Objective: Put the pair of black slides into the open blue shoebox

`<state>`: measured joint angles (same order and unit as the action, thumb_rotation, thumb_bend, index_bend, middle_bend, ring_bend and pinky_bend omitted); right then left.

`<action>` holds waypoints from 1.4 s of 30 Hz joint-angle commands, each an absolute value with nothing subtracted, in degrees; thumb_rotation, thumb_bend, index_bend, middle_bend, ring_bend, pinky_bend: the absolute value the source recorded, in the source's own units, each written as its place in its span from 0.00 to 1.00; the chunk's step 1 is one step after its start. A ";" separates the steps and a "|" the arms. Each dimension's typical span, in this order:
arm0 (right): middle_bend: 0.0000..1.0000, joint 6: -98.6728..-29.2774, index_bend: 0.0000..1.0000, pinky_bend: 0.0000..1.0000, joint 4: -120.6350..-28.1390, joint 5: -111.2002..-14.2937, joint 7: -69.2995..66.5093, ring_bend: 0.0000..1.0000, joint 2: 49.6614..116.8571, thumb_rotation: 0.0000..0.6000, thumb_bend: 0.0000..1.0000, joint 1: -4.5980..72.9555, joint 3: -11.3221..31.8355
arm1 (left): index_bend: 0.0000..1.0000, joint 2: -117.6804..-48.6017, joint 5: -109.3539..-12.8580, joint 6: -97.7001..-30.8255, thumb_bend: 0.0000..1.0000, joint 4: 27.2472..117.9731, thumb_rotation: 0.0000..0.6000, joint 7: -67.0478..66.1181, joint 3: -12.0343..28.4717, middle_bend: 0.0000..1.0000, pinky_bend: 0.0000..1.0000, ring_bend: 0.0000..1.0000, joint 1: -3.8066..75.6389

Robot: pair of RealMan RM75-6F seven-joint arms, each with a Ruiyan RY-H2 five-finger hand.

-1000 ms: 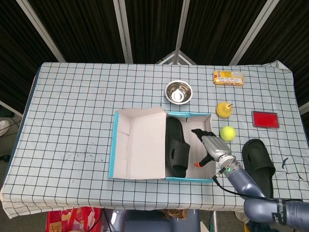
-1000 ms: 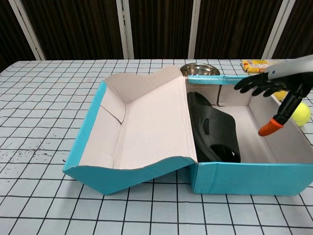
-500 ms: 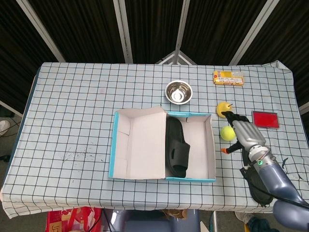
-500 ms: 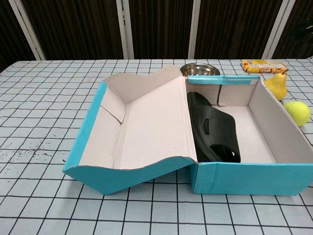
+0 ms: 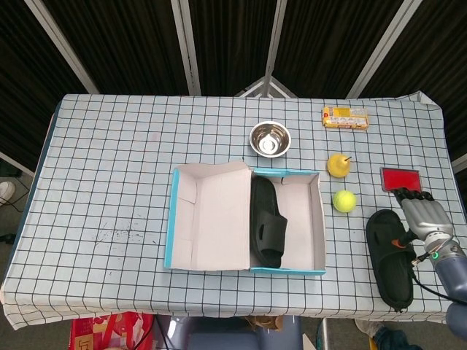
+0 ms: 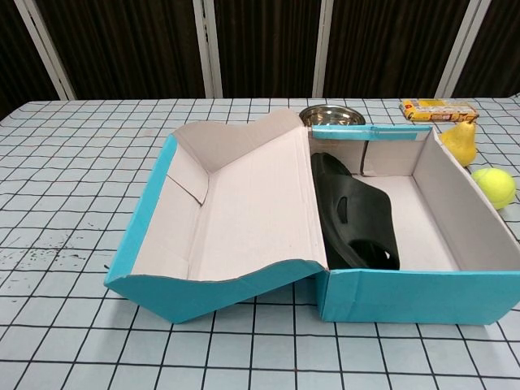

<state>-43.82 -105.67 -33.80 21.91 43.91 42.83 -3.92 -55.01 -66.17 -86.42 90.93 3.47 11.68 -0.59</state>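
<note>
The open blue shoebox [image 5: 316,219] [image 6: 406,296] lies mid-table with its lid folded out to the left. One black slide [image 5: 265,223] [image 6: 357,218] lies inside it along the left wall. The second black slide [image 5: 389,257] lies on the checked cloth to the right of the box, near the front edge. My right hand [image 5: 419,211] hovers over that slide's right side with fingers spread and nothing in it. The chest view shows no hand. My left hand is in neither view.
A steel bowl [image 5: 270,138] [image 6: 331,114] stands behind the box. A yellow pear [image 5: 338,164] [image 6: 458,142] and a tennis ball [image 5: 344,200] [image 6: 493,186] lie between the box and the loose slide. A red card [image 5: 400,179] and a yellow packet [image 5: 345,117] lie further back right.
My right hand has left the box interior and swung right past the tennis ball to the slide outside the box. It has gone out of the chest view.
</note>
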 commanded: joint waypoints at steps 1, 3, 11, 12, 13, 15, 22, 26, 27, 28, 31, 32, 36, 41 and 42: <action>0.00 -40.32 0.00 0.00 -100.14 -34.64 21.96 0.00 45.69 1.00 0.00 41.79 -5.82 | 0.17 -55.20 -65.76 -86.42 0.81 91.08 1.00 2.47 11.76 0.05 0.05 0.00 -0.45; 0.00 -38.82 0.00 0.00 -97.61 -35.13 21.74 0.00 46.57 1.00 0.00 41.43 -6.45 | 0.17 -55.34 -65.48 -86.38 0.81 91.19 1.00 1.73 11.83 0.05 0.05 0.00 -0.33; 0.00 -34.03 0.00 0.00 -90.95 -36.40 19.57 0.00 49.42 1.00 0.00 40.22 -7.87 | 0.17 -55.62 -64.15 -86.16 0.81 91.16 1.00 0.35 12.16 0.05 0.05 0.00 -0.23; 0.00 -33.64 0.00 0.00 -90.44 -36.64 18.93 0.00 49.84 1.00 0.00 39.97 -7.77 | 0.17 -55.64 -64.11 -86.18 0.81 91.17 1.00 0.26 12.19 0.05 0.05 0.00 -0.22; 0.00 -33.26 0.00 0.00 -89.96 -36.93 18.37 0.00 50.25 1.00 0.00 39.75 -7.71 | 0.17 -55.67 -64.10 -86.20 0.81 91.19 1.00 0.14 12.20 0.05 0.05 0.00 -0.20; 0.00 -32.57 0.00 0.00 -88.89 -37.48 17.52 0.00 51.32 1.00 0.00 39.36 -7.70 | 0.17 -55.72 -64.13 -86.14 0.81 91.24 1.00 -0.15 12.16 0.05 0.05 0.00 -0.14; 0.00 -31.16 0.00 0.00 -85.02 -38.34 16.35 0.00 55.50 1.00 0.00 39.08 -7.81 | 0.17 -55.88 -64.43 -86.52 0.81 91.50 1.00 -1.05 12.08 0.05 0.05 0.00 -0.09; 0.00 -30.09 0.00 0.00 -83.30 -38.07 15.68 0.00 56.97 1.00 0.00 39.67 -7.69 | 0.17 -55.98 -63.93 -86.31 0.81 91.42 1.00 -1.56 12.19 0.05 0.05 0.00 0.01; 0.00 -29.89 0.00 0.00 -82.87 -38.00 15.62 0.00 57.29 1.00 0.00 39.86 -7.70 | 0.17 -56.02 -63.86 -86.22 0.81 91.38 1.00 -1.67 12.19 0.05 0.05 0.00 0.04; 0.00 -29.70 0.00 0.00 -82.42 -37.88 15.52 0.00 57.61 1.00 0.00 40.03 -7.72 | 0.17 -56.06 -63.82 -86.14 0.81 91.30 1.00 -1.78 12.18 0.05 0.05 0.00 0.09; 0.05 -29.14 0.00 0.00 -80.78 -37.44 15.41 0.00 58.63 1.00 0.00 40.51 -7.97 | 0.17 -56.17 -63.53 -85.93 0.81 91.14 1.00 -2.08 12.23 0.05 0.05 0.00 0.18; 0.07 -29.19 0.00 0.00 -80.22 -37.19 15.32 0.00 59.03 1.00 0.00 40.57 -8.04 | 0.17 -56.19 -63.41 -85.87 0.81 91.10 1.00 -2.11 12.26 0.05 0.05 0.00 0.20; 0.14 -29.90 0.00 0.00 -78.70 -36.79 15.62 0.00 60.10 1.00 0.00 40.67 -8.57 | 0.17 -56.23 -63.02 -85.73 0.81 90.98 1.00 -2.30 12.38 0.05 0.05 0.00 0.22; 0.23 -29.24 0.07 0.00 -77.19 -35.77 15.72 0.01 60.59 1.00 0.00 41.33 -9.09 | 0.17 -56.39 -62.89 -85.58 0.81 90.99 1.00 -2.77 12.37 0.05 0.05 0.00 0.36; 0.28 -29.12 0.14 0.00 -77.04 -35.69 15.68 0.02 60.63 1.00 0.00 41.47 -9.11 | 0.17 -56.39 -62.89 -85.59 0.81 91.04 1.00 -2.86 12.38 0.05 0.05 0.00 0.38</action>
<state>-29.18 -77.09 -35.74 15.70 60.58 41.41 -9.07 -56.39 -62.89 -85.59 91.01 -2.83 12.37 0.36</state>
